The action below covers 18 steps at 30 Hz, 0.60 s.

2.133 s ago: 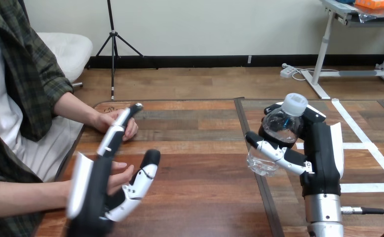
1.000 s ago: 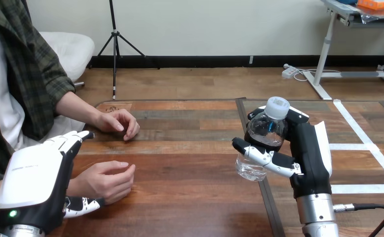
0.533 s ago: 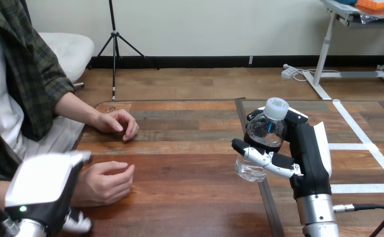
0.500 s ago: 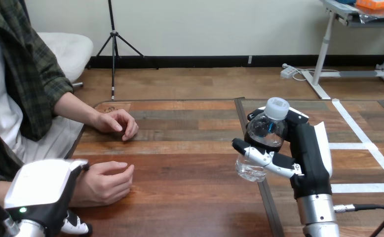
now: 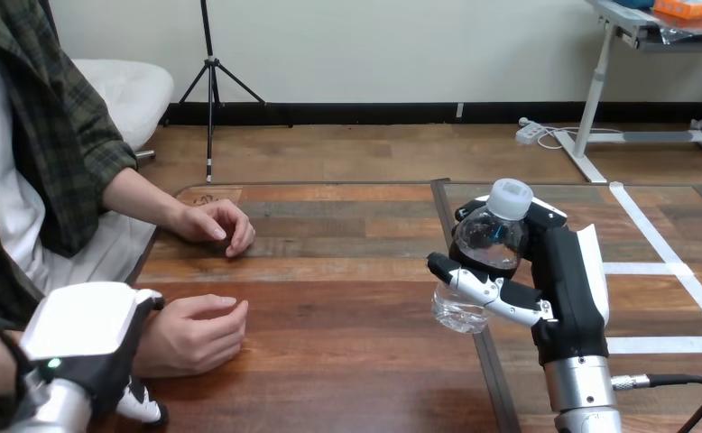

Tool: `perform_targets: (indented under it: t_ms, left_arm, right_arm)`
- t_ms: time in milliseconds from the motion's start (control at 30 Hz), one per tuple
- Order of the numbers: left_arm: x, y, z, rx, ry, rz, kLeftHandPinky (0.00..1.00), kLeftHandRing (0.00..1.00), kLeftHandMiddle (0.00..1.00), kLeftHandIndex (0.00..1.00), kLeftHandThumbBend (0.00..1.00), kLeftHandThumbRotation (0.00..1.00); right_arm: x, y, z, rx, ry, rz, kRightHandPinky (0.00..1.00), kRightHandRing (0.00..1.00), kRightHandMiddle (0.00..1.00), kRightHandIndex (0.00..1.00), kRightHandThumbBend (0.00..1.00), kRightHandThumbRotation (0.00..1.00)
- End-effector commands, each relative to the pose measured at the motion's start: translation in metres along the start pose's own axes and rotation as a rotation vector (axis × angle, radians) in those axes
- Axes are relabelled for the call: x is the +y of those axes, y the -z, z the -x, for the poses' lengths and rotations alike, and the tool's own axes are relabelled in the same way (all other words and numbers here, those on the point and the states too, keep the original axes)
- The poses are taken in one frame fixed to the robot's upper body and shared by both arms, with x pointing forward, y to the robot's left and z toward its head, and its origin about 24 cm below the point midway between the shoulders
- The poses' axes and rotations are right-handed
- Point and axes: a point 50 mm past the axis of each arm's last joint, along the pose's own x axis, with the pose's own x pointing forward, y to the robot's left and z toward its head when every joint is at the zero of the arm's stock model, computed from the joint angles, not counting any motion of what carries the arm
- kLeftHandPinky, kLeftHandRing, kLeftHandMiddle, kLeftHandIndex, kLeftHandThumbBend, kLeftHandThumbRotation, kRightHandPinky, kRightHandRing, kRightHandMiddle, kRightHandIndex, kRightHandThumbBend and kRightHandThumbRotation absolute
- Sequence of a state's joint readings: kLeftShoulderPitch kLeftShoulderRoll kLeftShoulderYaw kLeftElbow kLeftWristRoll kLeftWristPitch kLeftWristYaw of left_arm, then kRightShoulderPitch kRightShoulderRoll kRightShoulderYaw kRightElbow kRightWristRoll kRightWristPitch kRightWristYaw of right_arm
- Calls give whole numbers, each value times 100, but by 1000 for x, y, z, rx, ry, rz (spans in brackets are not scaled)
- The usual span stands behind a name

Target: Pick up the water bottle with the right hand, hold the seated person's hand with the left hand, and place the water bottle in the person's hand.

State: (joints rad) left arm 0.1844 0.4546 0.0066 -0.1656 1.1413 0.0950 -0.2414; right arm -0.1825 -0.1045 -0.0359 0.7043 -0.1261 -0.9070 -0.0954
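Observation:
A clear water bottle (image 5: 475,271) with a white cap (image 5: 511,195) is held upright above the table's right half. My right hand (image 5: 564,271) is shut on it, thumb across its front and fingers behind its neck. My left hand (image 5: 81,327) lies palm down over the wrist of the person's nearer hand (image 5: 194,329) at the lower left. Its fingertips (image 5: 152,299) curl over the wrist's far side and its thumb (image 5: 140,408) shows on the near side. That hand of the person rests on the table, loosely curled.
The person's farther hand (image 5: 214,225) rests curled on the table near its left edge. A dark seam (image 5: 451,230) runs down the wooden table (image 5: 338,298) beside the bottle. White tape lines (image 5: 663,267) mark the right part.
My left hand turned from upright and open to palm down and came down over the person's wrist. My right hand with the bottle shifted a little left, then stayed.

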Motion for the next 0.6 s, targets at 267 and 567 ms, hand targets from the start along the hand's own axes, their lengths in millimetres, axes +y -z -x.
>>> perform_targets:
  t_ms: [267,567]
  left_arm:
    - [9,-3,-11,2,50,-67,83,85,86,82,90,5]
    - [7,-4,-14,12,62,-88,82,83,85,81,88,4]
  right_arm:
    - [0,-16,-19,-101,10,-22,43,45,49,51,68,0]
    - [0,-16,-19,-99,10,-20,42,44,49,50,68,0]
